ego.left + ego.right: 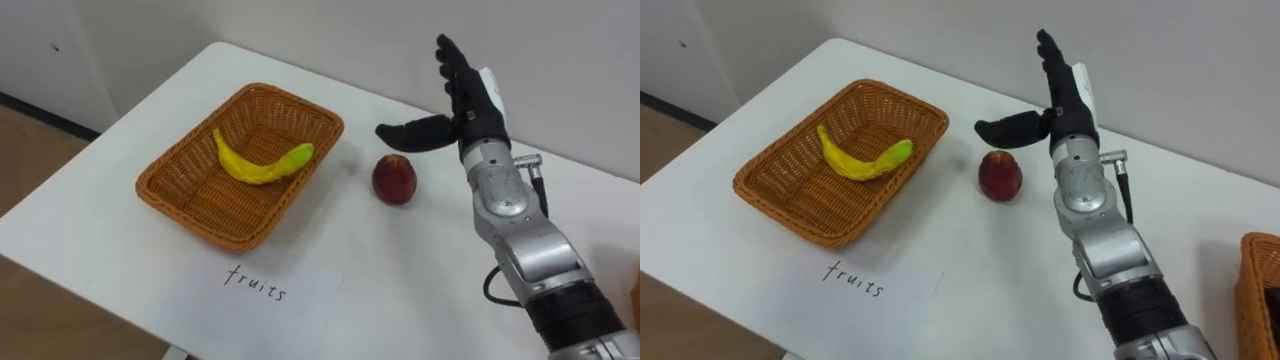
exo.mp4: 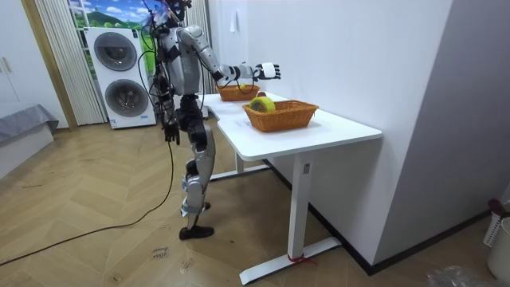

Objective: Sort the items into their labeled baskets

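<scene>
Closest lies a white paper sheet (image 1: 265, 285) bearing the handwritten word "fruits", on the white table (image 1: 400, 280) just in front of a brown wicker basket (image 1: 165, 190). Inside the basket lies a curved yellow banana (image 1: 255, 165) with one green end. A dark red apple (image 1: 395, 180) sits on the table near the basket's right side. The right hand (image 1: 468, 95) hovers beyond the apple, fingers straight and together, thumb stretched sideways above it, holding nothing. The left hand (image 2: 170, 130) hangs beside the robot.
</scene>
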